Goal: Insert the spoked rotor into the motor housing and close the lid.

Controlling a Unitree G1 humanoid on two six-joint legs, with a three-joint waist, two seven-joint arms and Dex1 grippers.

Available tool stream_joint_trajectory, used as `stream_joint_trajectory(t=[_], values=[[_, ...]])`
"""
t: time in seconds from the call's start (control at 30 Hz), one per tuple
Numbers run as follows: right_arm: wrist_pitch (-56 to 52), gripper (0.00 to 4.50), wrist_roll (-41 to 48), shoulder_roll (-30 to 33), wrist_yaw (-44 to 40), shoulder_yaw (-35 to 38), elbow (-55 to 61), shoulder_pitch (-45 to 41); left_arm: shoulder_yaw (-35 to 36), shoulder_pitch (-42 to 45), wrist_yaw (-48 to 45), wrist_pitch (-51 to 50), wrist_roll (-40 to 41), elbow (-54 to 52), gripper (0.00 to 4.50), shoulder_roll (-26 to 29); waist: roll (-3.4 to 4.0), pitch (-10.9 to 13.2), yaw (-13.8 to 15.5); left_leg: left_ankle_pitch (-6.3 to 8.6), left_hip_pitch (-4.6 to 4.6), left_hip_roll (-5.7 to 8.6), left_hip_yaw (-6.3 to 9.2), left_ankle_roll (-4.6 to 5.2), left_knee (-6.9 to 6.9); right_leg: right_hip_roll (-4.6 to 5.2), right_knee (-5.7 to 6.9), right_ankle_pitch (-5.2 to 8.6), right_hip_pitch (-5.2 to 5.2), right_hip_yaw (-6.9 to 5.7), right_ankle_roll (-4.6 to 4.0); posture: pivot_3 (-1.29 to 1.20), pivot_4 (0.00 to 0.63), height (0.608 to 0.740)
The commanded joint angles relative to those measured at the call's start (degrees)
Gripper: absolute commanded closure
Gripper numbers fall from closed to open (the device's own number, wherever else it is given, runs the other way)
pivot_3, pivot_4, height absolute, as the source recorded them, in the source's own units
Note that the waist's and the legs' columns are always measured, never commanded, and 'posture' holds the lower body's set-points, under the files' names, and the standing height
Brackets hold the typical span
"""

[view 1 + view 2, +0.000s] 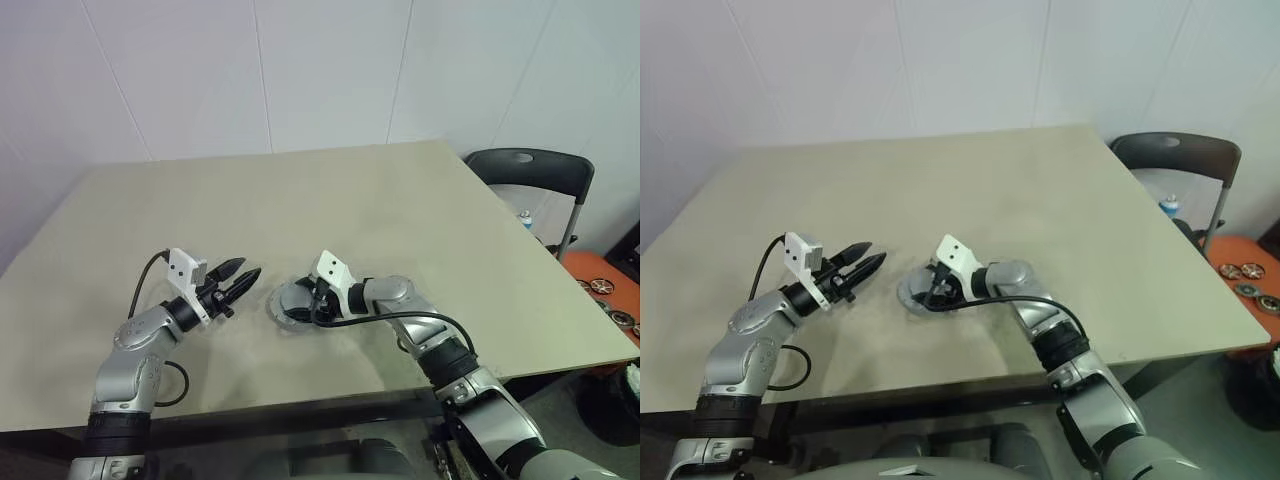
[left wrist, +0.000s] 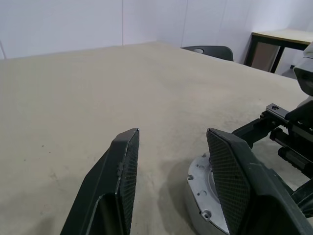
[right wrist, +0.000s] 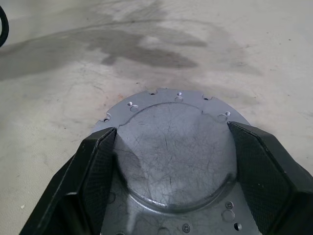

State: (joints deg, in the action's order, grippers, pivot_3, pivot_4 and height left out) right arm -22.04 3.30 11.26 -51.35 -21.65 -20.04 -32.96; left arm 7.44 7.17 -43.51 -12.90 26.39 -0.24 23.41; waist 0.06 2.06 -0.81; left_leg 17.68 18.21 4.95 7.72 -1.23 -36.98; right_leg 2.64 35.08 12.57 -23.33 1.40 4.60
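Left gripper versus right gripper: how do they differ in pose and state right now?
The left gripper hangs free above the table, holding nothing; the right gripper reaches down around the round silver lid. The left gripper's fingers stand apart on air; the right gripper's fingers straddle the lid's raised dome. Both have black fingers.

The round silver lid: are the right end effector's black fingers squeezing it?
Touching. In the right wrist view, the right end effector's fingers press against both sides of the round silver lid's raised middle, with no gap showing on either side.
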Motion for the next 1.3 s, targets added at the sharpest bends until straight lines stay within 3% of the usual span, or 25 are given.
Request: stream_joint_trajectory(t=[0.03,0.37,0.63,1.1,1.2,1.3], values=[[-4.8,1.28,-4.6,1.3,1.0,-3.9,-6.2,1.0,0.2,1.0,0.1,1.3,-0.2,-2.2,2.16,0.0,0.01,0.0,0.0,0.00,-0.01,0.00,0.00,0.00,-0.01,0.00,0.01,0.00,0.01,0.00,0.00,0.00,0.000,0.740],[-5.2,1.28,-4.7,2.5,-0.8,-5.1,-5.7,1.2,0.2,2.1,-0.3,0.9,0.0,-1.7,2.16,0.4,0.07,-0.1,0.1,0.00,-0.07,0.01,0.01,-0.01,0.00,0.01,-0.02,0.01,0.10,0.00,0.01,0.00,0.000,0.740],[-5.2,1.28,-4.3,2.7,-0.9,-4.6,-5.9,0.5,-3.7,5.4,-2.8,-1.2,-0.8,0.9,2.16,0.0,0.08,-0.1,0.1,0.00,-0.06,0.02,0.01,-0.01,-0.01,0.02,-0.03,0.01,0.10,0.00,0.02,0.00,0.000,0.740],[-5.5,1.28,-4.1,2.9,-0.8,-4.7,-4.9,1.2,-9.8,16.0,-10.9,-2.3,-4.9,19.1,2.16,-0.8,0.11,-0.1,0.1,-0.01,0.01,0.06,0.02,0.00,0.00,0.01,-0.05,-0.08,0.03,-0.01,0.18,0.00,0.000,0.740],[-5.7,1.28,-3.9,3.2,-0.9,-4.7,-4.2,1.6,-9.9,16.2,-12.3,-2.3,-4.9,19.3,2.73,-1.5,0.10,-0.1,0.1,-0.01,0.01,0.06,0.04,0.00,0.00,0.03,-0.05,-0.08,0.03,-0.01,0.18,0.00,0.000,0.740],[-5.8,1.28,-3.9,3.3,-0.9,-4.7,-4.0,1.8,-10.2,16.1,-13.3,-3.1,-4.3,18.2,3.66,-2.1,0.11,-0.1,0.1,0.00,0.02,0.06,0.04,0.00,0.00,0.05,-0.05,-0.08,0.03,-0.02,0.18,0.00,0.000,0.740]])
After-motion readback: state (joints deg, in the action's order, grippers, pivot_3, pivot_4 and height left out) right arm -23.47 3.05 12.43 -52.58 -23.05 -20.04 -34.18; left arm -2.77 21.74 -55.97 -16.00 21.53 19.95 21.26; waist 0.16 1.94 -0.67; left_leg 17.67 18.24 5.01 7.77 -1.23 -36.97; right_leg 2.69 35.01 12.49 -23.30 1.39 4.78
